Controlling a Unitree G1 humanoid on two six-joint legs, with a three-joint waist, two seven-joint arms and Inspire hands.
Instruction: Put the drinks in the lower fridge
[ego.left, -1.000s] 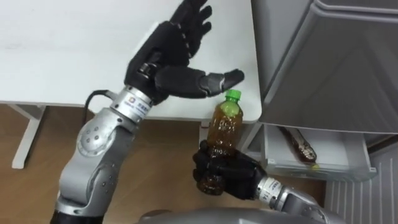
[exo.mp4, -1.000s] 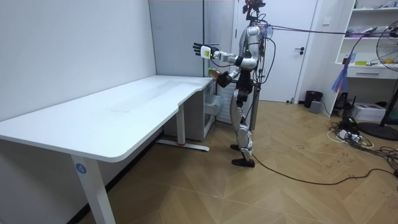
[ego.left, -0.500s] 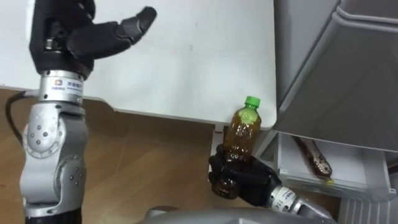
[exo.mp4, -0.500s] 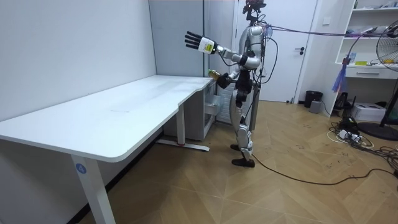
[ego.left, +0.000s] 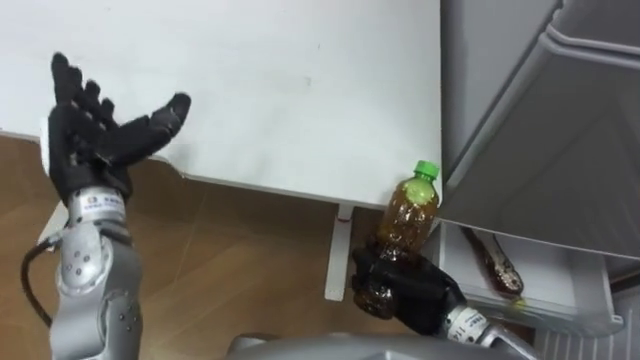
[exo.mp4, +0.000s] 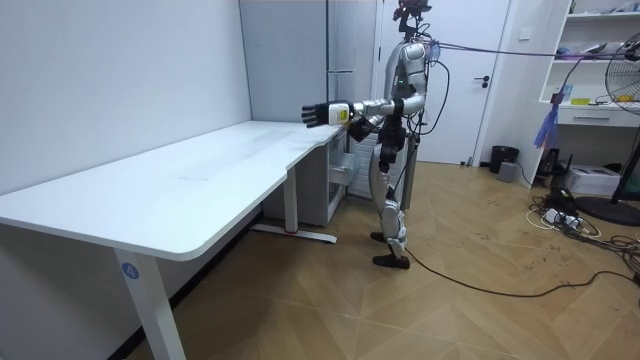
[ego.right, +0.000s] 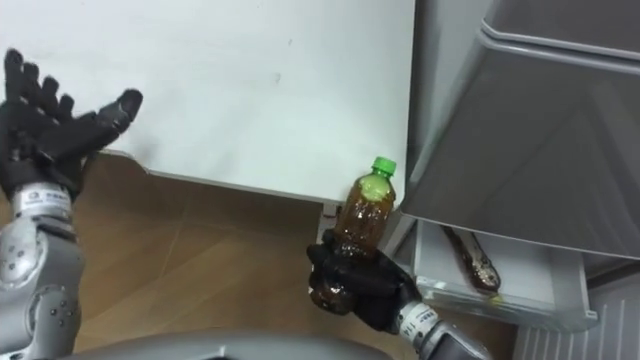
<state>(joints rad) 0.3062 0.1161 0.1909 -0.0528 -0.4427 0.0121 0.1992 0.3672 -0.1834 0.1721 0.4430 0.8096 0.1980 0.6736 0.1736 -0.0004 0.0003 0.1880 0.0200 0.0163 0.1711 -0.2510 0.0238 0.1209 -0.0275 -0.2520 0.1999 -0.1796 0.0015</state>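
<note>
left eye view: gripping 1 green-capped bottle (ego.left: 408, 212) upright in right hand (ego.left: 412, 296), just beside fridge (ego.left: 560, 130); holding left hand (ego.left: 93, 138) spread wide, above table (ego.left: 300, 80) edge.

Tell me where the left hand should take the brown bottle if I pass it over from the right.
Grip the bottle on its upper body, just under the green cap, coming from the robot's left. It stands nearly upright; the right hand wraps its lower part and the fridge crowds its right side. The left hand is open.
</note>
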